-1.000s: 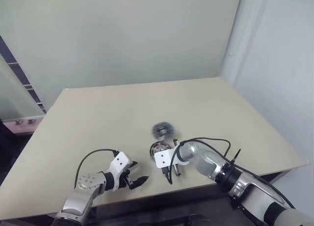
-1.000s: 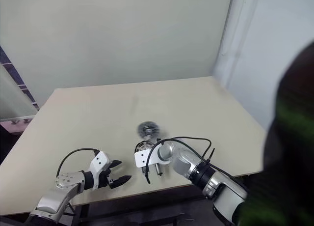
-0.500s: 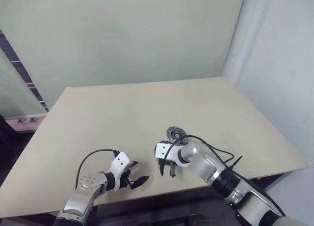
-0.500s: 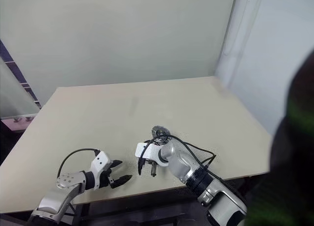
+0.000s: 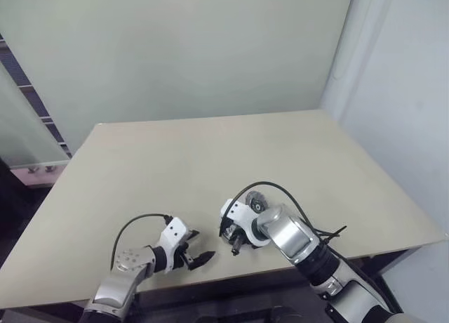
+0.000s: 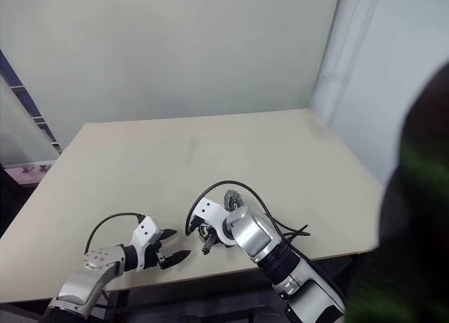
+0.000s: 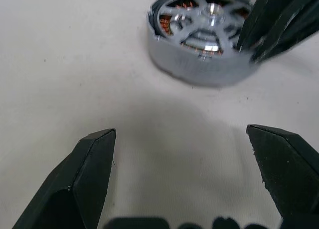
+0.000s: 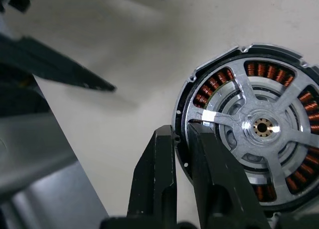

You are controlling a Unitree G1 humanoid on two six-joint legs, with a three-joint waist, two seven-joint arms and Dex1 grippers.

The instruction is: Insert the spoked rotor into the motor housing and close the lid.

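The motor housing (image 8: 205, 92), dark with copper-orange windings, lies on the table near its front edge. The spoked rotor (image 8: 259, 124), silvery with a brass-coloured hub, sits inside it. My right gripper (image 8: 182, 133) points steeply down at the housing's near edge. Its fingers are nearly together, one outside the rim and one over the windings, pinching the rim. In the head views the right hand covers the housing. The lid (image 5: 256, 201), a dark ribbed disc, lies just beyond the hand. My left gripper (image 5: 200, 246) hovers open to the left, facing the housing (image 7: 199, 69), with nothing between its fingers.
The beige table (image 5: 210, 154) stretches far back and to both sides. Its front edge runs right below both hands. A black cable (image 5: 270, 187) loops over my right wrist. A wall stands behind the table.
The camera has shifted. My right wrist has rolled over the housing, and the hand now hides it in the head views. The left arm has kept still.
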